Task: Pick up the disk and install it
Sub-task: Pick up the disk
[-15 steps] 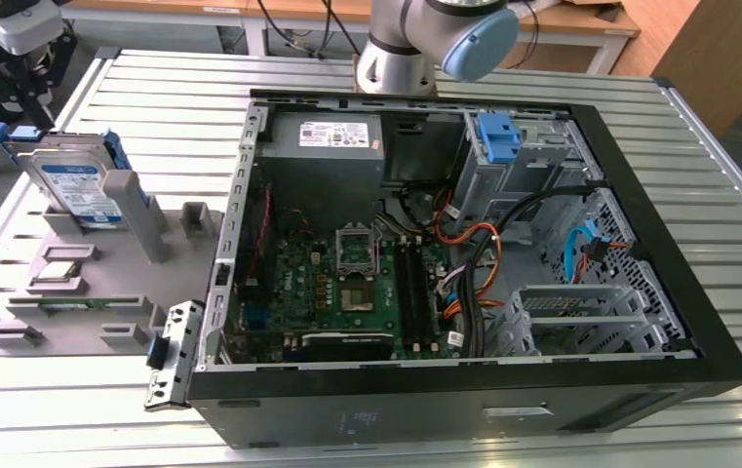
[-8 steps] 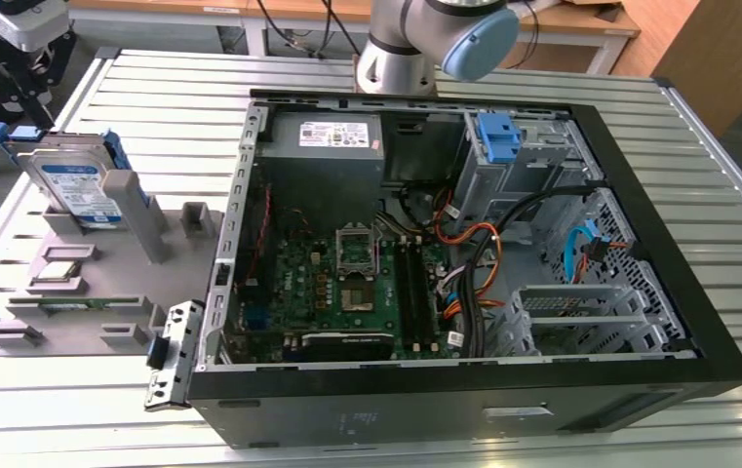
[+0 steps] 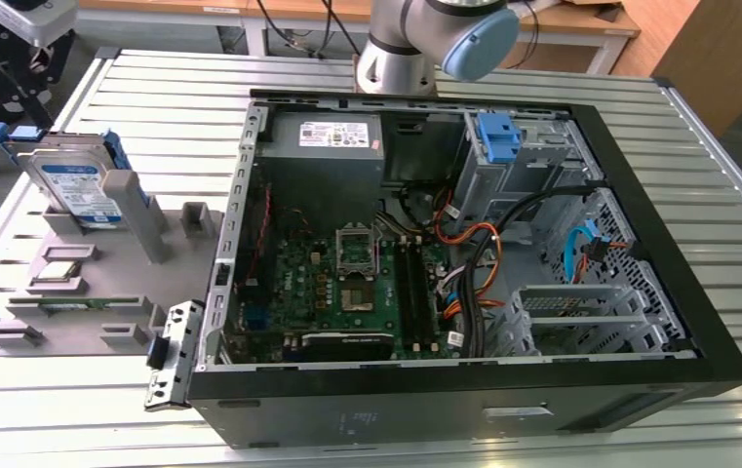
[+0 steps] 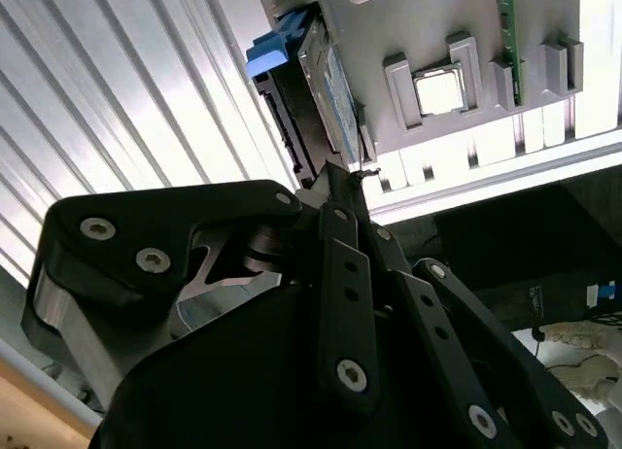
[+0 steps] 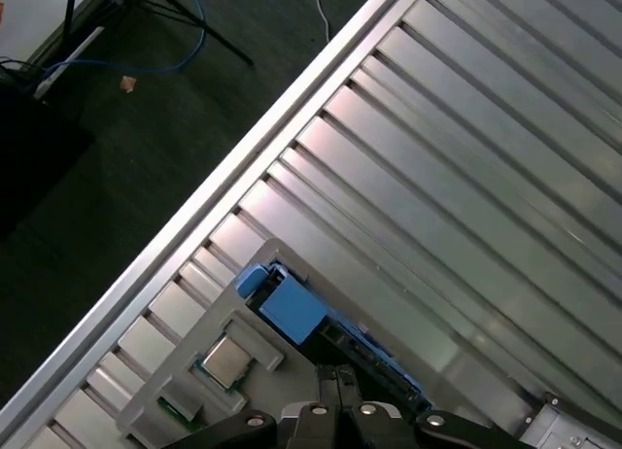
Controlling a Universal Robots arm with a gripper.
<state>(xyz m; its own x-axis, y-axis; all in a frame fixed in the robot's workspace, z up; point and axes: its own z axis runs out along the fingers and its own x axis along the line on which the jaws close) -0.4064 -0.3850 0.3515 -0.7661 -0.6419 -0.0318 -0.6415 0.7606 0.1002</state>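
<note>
— What is the work sitting on?

— Your table (image 3: pixel 149 93) is ribbed aluminium, long pale slats with grooves between them. In the exterior view a black computer case (image 3: pixel 475 385) lies on it, open, with a green motherboard (image 3: pixel 344 283) flat inside.

— And the disk?

— The disk (image 3: pixel 78 185) is outside the case, toward the exterior view's left. It is a flat silver rectangle with a white-and-blue label, standing on edge in a slot of a matte grey fixture (image 3: pixel 97 292). A blue plastic rail (image 3: pixel 117 156) runs along its side. Your gripper (image 3: pixel 22 115), black and blocky, hangs just above its upper end.

— What do you get from the second wrist view?

— There you see matte black links studded with bright screw heads, tapering to tips that meet. The disk (image 4: pixel 326 99) lies close beyond them, and I cannot tell whether they touch it. A square processor chip (image 4: pixel 439 91) with a shiny metal lid sits in a framed pocket of the grey fixture.

— And the first wrist view?

— The slats run diagonally, and past the table's edge is a dark floor (image 5: pixel 117 128) with a blue cable (image 5: pixel 194 26) on it. Your two fingertips (image 5: pixel 328 386) are pressed side by side with only a hairline seam and nothing between them. The disk's blue rail sits just beyond them.
</note>
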